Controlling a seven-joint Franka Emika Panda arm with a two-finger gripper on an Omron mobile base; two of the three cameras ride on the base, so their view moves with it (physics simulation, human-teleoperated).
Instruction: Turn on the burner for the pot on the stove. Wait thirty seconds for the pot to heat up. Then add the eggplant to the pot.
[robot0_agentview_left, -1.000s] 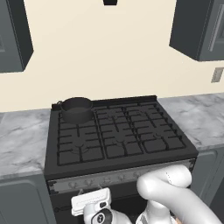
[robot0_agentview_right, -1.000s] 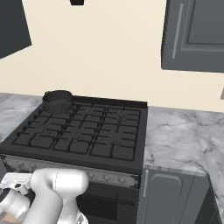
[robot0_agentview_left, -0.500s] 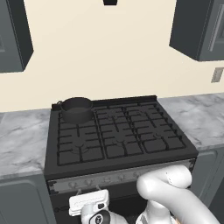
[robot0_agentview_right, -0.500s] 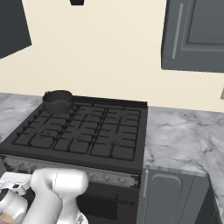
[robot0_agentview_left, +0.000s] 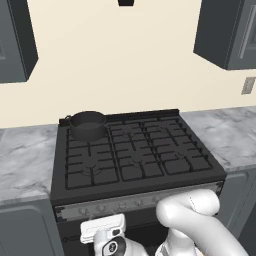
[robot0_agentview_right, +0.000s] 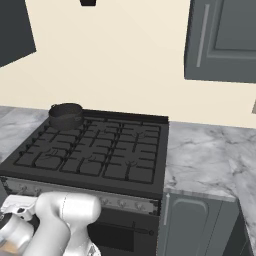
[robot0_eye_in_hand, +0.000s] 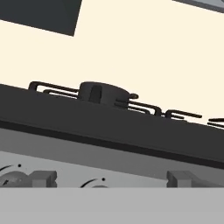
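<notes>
Positioned at the lower left of the left base view, my gripper (robot0_agentview_left: 102, 231) sits just before the knob strip (robot0_agentview_left: 135, 202) of the stove (robot0_agentview_left: 135, 160), jaws spread wide and grasping nothing. The pot (robot0_agentview_left: 88, 124) stands on the burner (robot0_agentview_right: 64, 125) at the stove's upper-left corner in both base views. At the bottom of the hand view, two gripper fingers flank the frame, with the pot above centre.

Grey marble counters (robot0_agentview_left: 25, 162) and dark wall cabinets (robot0_agentview_right: 222, 42) flank the range.
</notes>
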